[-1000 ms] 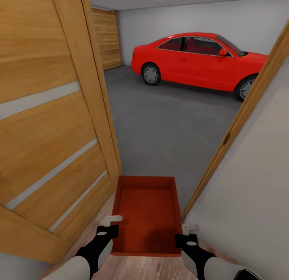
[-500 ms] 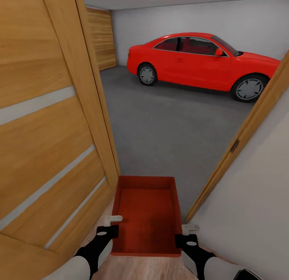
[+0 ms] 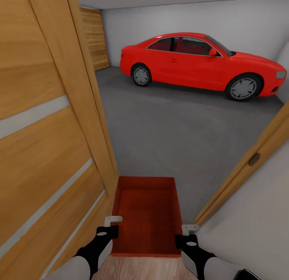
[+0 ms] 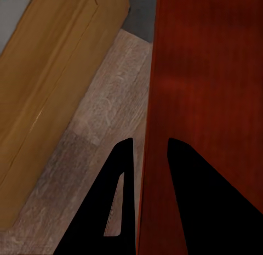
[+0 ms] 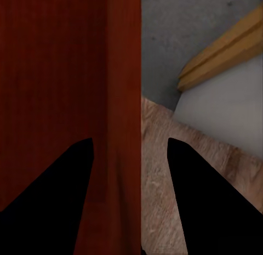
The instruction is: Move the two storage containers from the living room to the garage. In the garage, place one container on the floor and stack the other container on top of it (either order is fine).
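An orange-red open-top storage container hangs level in front of me, held by both arms in the doorway. My left gripper is shut on its left wall, one finger on each side of the thin wall. My right gripper is shut on the right wall the same way. The container is empty, with a ribbed bottom. Beyond it lies the garage's dark grey concrete floor. Light wood planks show under the container.
The open orange wooden door stands close on my left. The door frame and a white wall crowd the right. A red car is parked at the back of the garage, with wide grey floor before it.
The whole view has shifted: the car sits further left and shows its front end, and the door fills more of the left. The container and both grippers hold the same pose.
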Motion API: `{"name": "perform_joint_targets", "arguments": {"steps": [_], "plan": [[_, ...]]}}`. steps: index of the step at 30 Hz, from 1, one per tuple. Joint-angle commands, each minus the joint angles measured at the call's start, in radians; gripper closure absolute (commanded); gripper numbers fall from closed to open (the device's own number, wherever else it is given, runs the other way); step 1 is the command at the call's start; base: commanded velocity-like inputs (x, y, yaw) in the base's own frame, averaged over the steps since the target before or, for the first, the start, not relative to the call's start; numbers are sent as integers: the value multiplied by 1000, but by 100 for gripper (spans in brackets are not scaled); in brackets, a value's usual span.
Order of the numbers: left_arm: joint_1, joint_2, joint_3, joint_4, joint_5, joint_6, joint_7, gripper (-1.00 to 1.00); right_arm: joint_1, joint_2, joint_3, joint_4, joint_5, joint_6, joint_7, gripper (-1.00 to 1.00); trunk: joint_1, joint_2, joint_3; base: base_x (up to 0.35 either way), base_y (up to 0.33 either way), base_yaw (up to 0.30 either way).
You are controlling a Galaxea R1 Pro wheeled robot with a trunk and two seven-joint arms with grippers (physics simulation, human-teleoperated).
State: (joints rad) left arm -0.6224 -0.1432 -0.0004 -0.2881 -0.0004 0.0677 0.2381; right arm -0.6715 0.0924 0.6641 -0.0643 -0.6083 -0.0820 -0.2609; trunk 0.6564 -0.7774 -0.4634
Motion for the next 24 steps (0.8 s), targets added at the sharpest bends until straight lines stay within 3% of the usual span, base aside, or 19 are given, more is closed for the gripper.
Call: {"name": "perform_joint_targets", "arguments": {"steps": [1,7,24], "plan": [[0,1,23,-52,-16,8,6,100,0,0,-1,32,-18,-4,-1,100,1,-1,-1,285,213,-279],[0,1,23,-53,-16,7,6,100,0,0,-1,32,-18,-4,-1,100,1,-1,-1,192,110,-282],[0,1,22,-54,-16,7,6,100,0,0,-1,32,-18,-4,-1,100,1,-1,-1,6,2,-278]]}}
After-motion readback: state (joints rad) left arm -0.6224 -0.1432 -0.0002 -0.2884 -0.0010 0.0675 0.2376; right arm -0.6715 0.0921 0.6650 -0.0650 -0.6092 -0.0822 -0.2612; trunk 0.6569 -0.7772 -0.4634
